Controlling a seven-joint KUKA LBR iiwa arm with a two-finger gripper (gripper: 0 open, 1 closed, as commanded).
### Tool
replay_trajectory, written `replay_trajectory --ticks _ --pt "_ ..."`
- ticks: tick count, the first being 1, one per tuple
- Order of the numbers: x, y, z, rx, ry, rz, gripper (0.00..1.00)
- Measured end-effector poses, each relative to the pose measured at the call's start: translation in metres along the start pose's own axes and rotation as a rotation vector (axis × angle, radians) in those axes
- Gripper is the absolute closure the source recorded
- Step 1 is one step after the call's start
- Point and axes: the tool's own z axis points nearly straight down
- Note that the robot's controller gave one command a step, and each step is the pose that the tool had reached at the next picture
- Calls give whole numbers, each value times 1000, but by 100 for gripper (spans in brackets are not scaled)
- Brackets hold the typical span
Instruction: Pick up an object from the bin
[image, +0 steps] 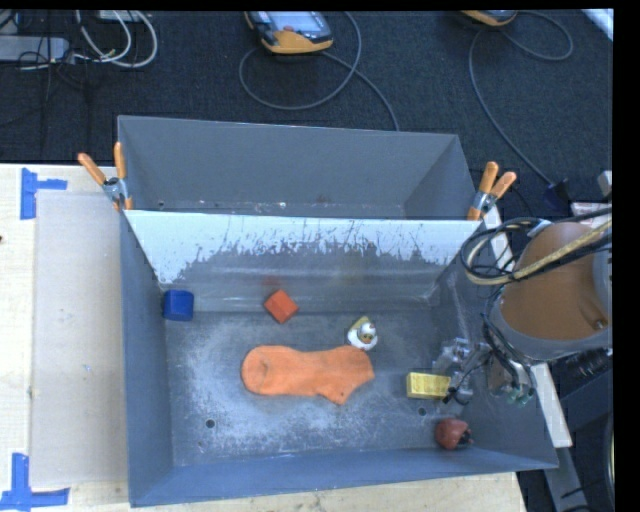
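Six small things lie spread over the floor of the grey metal bin (300, 180), none heaped on another. The gripper (459, 384) hangs low by the bin's right wall, toward the front right corner, under the arm's orange-brown cover (555, 290) and its looped cables. Whether it is spread or pressed together cannot be told, as dark metal parts and wires crowd its tip.

Just beside the gripper, on the side away from the right wall, lies a small yellow block (426, 385). It lies flat, its long axis running roughly parallel to the bin's front wall, and its right end points at the gripper and looks to touch it or nearly so.

A dark red rounded lump (452, 432) sits near the front right corner, a little apart from the gripper. A flat orange soft piece (305, 373), shaped like a sock, stretches across the middle of the floor. A small white and yellow thing (362, 335) rests just behind its right end. An orange cube (281, 306) and a blue cube (178, 305) stand near the back wall, the blue one by the left wall.
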Motion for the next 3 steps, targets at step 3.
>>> replay_trajectory --ticks 3 --pt "0 0 -43 0 1 0 100"
